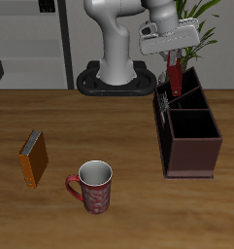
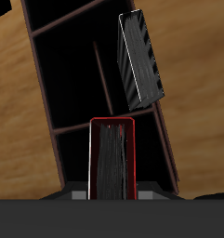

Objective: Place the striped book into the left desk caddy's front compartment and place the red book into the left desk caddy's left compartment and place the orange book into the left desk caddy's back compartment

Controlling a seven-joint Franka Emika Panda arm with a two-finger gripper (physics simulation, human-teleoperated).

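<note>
My gripper is shut on the dark red book and holds it upright just above the back part of the dark maroon left desk caddy. In the wrist view the red book hangs between my fingers, over the caddy. The striped book stands tilted inside one compartment; in the exterior view it shows at the caddy's wall. The orange book stands on its edge on the table, far from the caddy.
A red patterned mug stands near the table's front edge, between the orange book and the caddy. A potted plant stands behind the caddy. The robot's base is at the table's back.
</note>
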